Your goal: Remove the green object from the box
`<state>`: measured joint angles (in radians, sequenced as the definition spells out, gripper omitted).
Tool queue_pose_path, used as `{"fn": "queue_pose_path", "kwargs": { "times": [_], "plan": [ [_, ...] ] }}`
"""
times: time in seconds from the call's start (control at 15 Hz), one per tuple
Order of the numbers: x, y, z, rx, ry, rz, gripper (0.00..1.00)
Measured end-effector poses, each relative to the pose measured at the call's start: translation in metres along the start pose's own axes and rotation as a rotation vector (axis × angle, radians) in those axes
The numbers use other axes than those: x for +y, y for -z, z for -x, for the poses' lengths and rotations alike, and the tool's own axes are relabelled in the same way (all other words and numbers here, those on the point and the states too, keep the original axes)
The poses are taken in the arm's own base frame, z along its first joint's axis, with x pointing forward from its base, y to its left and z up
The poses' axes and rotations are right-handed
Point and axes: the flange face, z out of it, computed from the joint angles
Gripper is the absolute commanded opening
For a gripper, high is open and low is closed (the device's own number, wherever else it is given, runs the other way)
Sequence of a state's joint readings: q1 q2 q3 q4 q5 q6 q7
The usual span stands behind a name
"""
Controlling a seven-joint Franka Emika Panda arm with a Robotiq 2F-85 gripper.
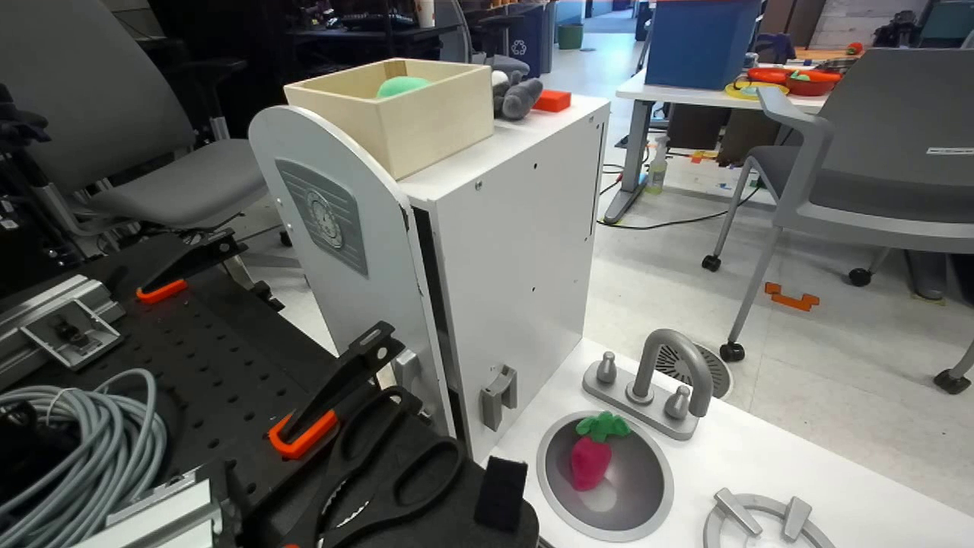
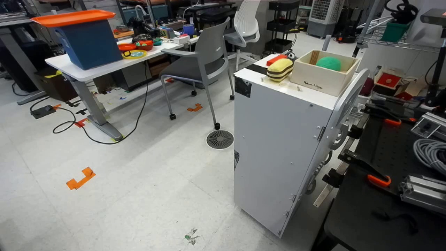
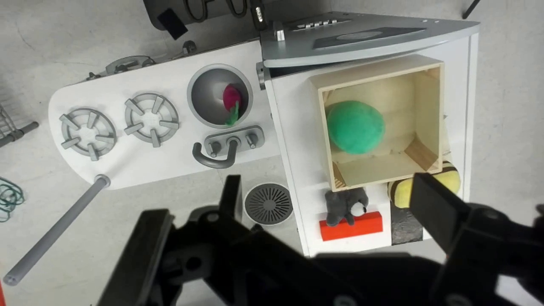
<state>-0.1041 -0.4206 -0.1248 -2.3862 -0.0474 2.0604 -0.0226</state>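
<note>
The green object [image 3: 356,127] is a rounded soft-looking ball. It lies inside an open pale wooden box [image 3: 386,78], against the box's left wall in the wrist view. In both exterior views the green object [image 1: 402,86] [image 2: 328,63] shows partly above the rim of the box [image 1: 437,118] [image 2: 315,80]. The box stands on top of a white cabinet. My gripper [image 3: 327,182] shows only in the wrist view. Its two black fingers are wide apart with nothing between them. It is above the cabinet, apart from the green object. The arm is out of view in both exterior views.
A grey plush toy [image 3: 342,205], a red block [image 3: 352,226] and a yellow striped plush [image 3: 446,180] lie beside the box on the cabinet [image 2: 278,139]. A curved grey panel [image 1: 335,198] rises along another side. A sink [image 1: 654,502] with a pink plush [image 1: 591,463] and a faucet [image 1: 660,373] stand lower down.
</note>
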Motion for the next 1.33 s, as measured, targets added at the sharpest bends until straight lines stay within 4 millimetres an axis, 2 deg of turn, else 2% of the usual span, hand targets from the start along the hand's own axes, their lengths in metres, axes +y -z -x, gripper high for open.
{"fn": "queue_pose_path", "kwargs": {
  "times": [0.2,0.4,0.67,0.8,1.33],
  "plan": [
    [-0.014,-0.012,-0.021,-0.027,0.034,0.021,1.00],
    [-0.039,-0.019,-0.035,-0.026,0.118,0.049,1.00],
    [-0.077,-0.022,-0.038,-0.009,0.268,0.068,1.00],
    [-0.088,-0.026,-0.036,-0.016,0.326,0.064,1.00],
    [-0.096,-0.058,-0.032,-0.013,0.400,0.058,1.00]
  ]
}}
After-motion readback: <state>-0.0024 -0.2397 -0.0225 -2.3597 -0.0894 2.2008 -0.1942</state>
